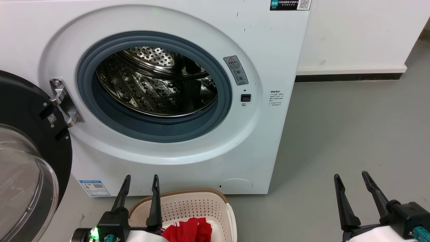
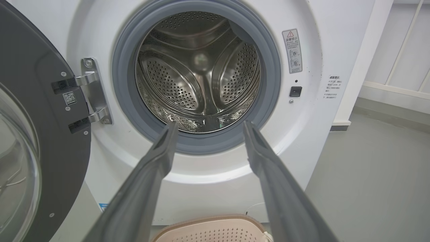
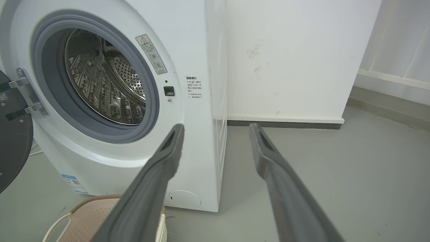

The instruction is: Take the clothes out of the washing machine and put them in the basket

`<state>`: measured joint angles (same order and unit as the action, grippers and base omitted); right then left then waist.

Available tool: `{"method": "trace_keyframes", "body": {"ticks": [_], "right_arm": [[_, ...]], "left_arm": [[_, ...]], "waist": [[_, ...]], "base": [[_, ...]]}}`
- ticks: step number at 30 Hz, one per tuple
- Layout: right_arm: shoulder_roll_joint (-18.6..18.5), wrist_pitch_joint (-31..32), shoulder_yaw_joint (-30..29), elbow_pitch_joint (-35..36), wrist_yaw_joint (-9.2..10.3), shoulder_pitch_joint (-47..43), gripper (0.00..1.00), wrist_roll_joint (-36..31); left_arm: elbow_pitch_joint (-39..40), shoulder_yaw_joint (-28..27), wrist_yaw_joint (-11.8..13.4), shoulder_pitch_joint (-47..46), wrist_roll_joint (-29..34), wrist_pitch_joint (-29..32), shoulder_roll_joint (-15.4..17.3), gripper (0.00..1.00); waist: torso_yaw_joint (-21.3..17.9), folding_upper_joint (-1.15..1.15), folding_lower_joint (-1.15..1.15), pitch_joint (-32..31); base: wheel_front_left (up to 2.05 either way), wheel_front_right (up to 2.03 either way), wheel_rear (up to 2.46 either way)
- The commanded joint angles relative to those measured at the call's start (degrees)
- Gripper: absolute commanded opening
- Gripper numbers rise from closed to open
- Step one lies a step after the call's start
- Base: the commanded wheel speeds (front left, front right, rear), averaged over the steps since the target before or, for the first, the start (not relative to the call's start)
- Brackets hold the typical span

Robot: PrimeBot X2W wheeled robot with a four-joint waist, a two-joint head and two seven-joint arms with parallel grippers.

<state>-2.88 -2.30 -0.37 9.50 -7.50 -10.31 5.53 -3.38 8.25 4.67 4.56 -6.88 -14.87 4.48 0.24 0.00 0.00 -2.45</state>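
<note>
The white washing machine (image 1: 262,43) stands before me with its door (image 1: 30,127) swung open to the left. Its steel drum (image 1: 154,84) shows bare perforated metal, and the same drum (image 2: 201,70) looks bare in the left wrist view. On the floor below the porthole sits the cream basket (image 1: 188,205) with red clothes (image 1: 189,230) lying in it. My left gripper (image 1: 141,178) hangs open over the basket's near left side, nothing between its fingers. Over bare floor to the right, my right gripper (image 1: 351,176) is open and holds nothing.
Grey floor (image 1: 352,134) stretches to the right of the machine up to a white wall with a dark skirting (image 1: 349,76). The open door's glass bowl (image 1: 23,181) bulges out at the lower left. The basket's rim (image 3: 97,201) lies close to the machine's front.
</note>
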Motion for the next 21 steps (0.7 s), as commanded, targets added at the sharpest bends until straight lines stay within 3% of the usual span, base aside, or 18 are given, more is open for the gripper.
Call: {"method": "trace_keyframes", "body": {"ticks": [1, 4, 5, 8, 21], "right_arm": [[0.02, -0.16, 0.1, -0.09, 0.02, -0.55, 1.0, 0.39], [0.02, -0.18, 0.2, -0.19, 0.02, -0.45, 1.0, 0.46], [0.0, 0.0, 0.15, -0.16, 0.0, 0.0, 0.0, 0.13], [0.03, 0.01, 0.34, -1.97, 0.0, -0.33, 0.0, 0.85], [-0.99, 0.57, 0.44, -5.61, 0.0, 2.71, 0.0, 17.05]], "left_arm": [[-0.1, -0.01, 0.35, -0.24, -0.27, -0.06, 0.13, 1.0], [-0.21, 0.07, 0.42, -0.31, -0.26, -0.08, 0.26, 1.0], [-0.14, 0.12, 0.36, -0.03, -0.26, 0.0, 0.12, 0.0], [-1.84, 0.23, 0.24, 0.7, -1.07, 0.21, 0.01, 0.0], [-3.35, -1.79, -1.88, -1.41, -16.39, 3.43, 0.21, 0.0]], "waist": [[0.02, 0.0, 0.0, 0.02], [0.03, 0.0, 0.0, -0.02], [0.04, 0.0, 0.0, -0.02], [0.04, 0.0, 0.0, 0.0], [0.01, 0.0, 0.0, 0.28]], "base": [[0.0, 0.0, 0.0], [0.0, 0.0, 0.0], [0.0, 0.0, 0.0], [0.0, 0.0, 0.0], [0.0, 0.0, 0.0]]}}
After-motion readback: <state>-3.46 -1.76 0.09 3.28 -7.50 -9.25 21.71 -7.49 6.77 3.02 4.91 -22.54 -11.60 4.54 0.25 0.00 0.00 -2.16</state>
